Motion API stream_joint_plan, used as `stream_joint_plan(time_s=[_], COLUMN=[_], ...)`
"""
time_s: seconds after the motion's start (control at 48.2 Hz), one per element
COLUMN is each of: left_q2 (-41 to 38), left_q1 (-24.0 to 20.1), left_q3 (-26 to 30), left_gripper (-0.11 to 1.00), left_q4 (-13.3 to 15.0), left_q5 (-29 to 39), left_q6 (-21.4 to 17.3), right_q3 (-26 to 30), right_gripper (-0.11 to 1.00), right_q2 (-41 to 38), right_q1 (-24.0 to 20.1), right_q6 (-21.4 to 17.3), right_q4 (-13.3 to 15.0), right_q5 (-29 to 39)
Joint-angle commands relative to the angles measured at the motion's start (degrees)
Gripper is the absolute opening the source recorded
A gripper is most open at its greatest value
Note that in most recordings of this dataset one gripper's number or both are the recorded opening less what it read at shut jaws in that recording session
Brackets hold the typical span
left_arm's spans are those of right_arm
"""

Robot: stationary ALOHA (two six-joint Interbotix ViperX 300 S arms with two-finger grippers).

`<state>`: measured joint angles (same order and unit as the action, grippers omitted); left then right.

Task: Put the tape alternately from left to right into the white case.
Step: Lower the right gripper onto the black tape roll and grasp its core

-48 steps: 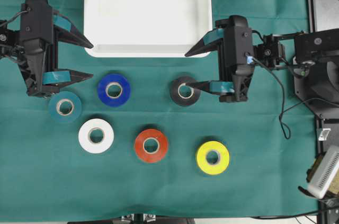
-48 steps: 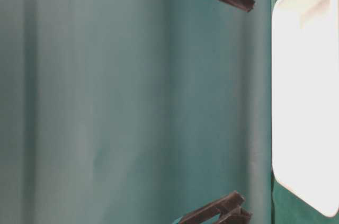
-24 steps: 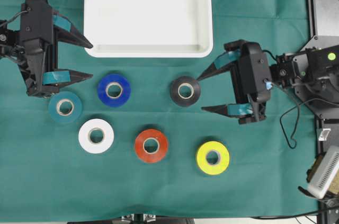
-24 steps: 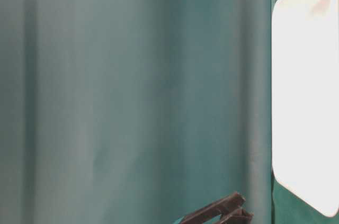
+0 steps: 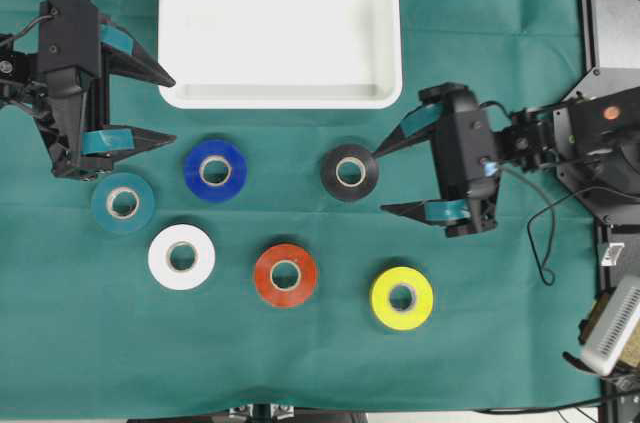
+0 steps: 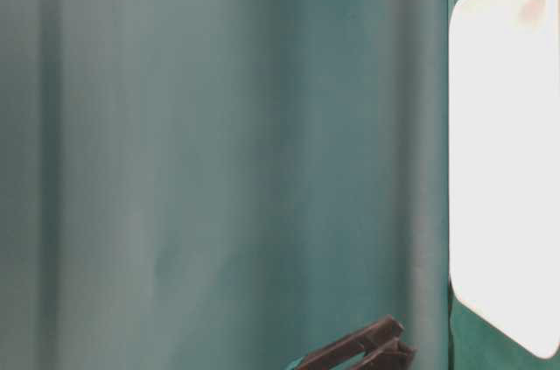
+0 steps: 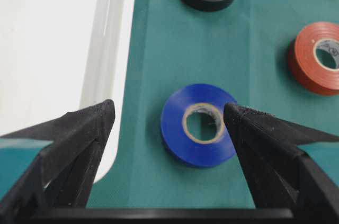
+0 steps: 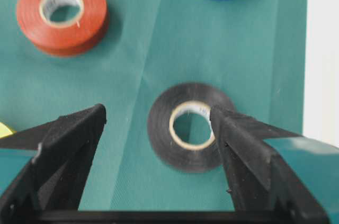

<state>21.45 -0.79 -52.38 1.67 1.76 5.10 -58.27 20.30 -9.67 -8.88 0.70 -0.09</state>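
Since no roll is in the white case [image 5: 280,93] yet | my right gripper [image 5: 378,181] wide open, empty, black roll [image 5: 350,172] just ahead between the fingertips | my left gripper [image 5: 170,106] wide open, empty, blue roll [image 5: 215,170] ahead.

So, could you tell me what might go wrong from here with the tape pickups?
The open right gripper has one fingertip right at the black roll; it could nudge the roll rather than straddle it. The open left gripper sits close to the white case rim, so reaching for the blue roll might bump it.
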Motion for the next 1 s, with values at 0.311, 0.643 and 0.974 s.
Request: stream_joint_plan(time_s=[0.311, 0.643, 0.974], left_q2=[0.44, 0.44, 0.44], left_q1=[-0.70, -0.79, -0.79], left_q3=[0.26, 0.09, 0.09], left_gripper=[0.65, 0.65, 0.65], left_q4=[0.00, 0.00, 0.00], left_q5=[-0.18, 0.00, 0.09], left_q6=[0.00, 0.00, 0.09], right_q3=[7.29, 10.28, 10.37], right_gripper=[0.84, 0.84, 0.84], right_q2=[-10.20, -16.08, -18.90], right_q1=[-0.18, -0.09, 0.26], right_q6=[-0.09, -0.09, -0.09], right_q4=[0.00, 0.00, 0.00], right_q5=[5.27, 7.65, 7.38])
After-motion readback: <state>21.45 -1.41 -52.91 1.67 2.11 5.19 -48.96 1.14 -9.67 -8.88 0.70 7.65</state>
